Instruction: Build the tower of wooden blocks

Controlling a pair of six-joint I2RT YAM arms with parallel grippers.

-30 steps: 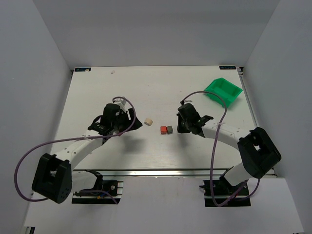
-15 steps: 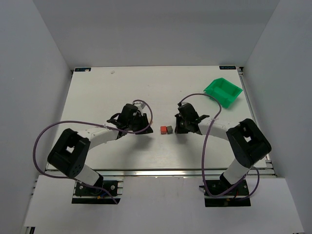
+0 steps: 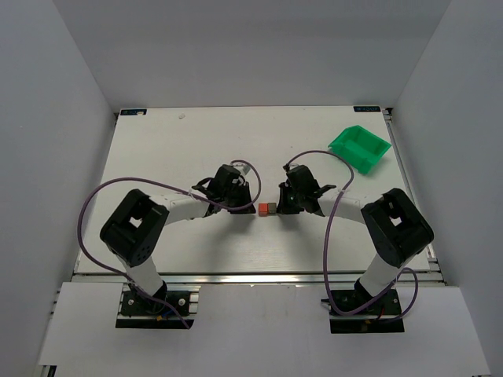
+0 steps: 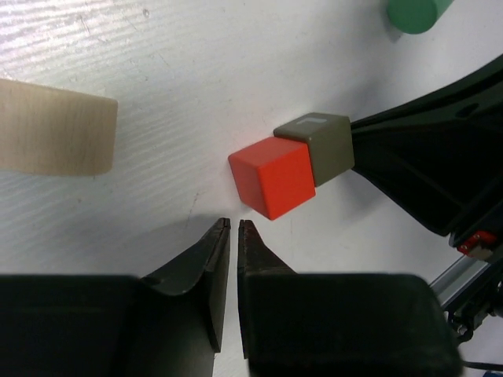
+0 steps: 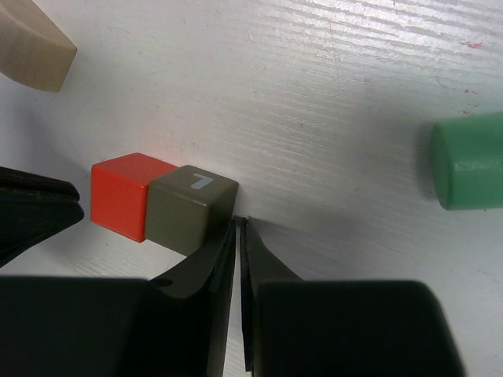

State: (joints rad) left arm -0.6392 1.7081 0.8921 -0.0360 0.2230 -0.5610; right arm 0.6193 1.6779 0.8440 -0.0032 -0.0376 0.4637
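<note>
**Left gripper (image 4: 232, 225) and right gripper (image 5: 240, 222) both pinched shut, empty**

Judged step: squaring the pieces up from both sides, so push level and slow (no tipping). Far right, green bin (image 3: 343, 137) stood well apart, nothing visible inside. Mid-table, red block (image 4: 273, 177) touched grey-brown block (image 4: 324, 146) between the closed tips, unstacked.
</note>
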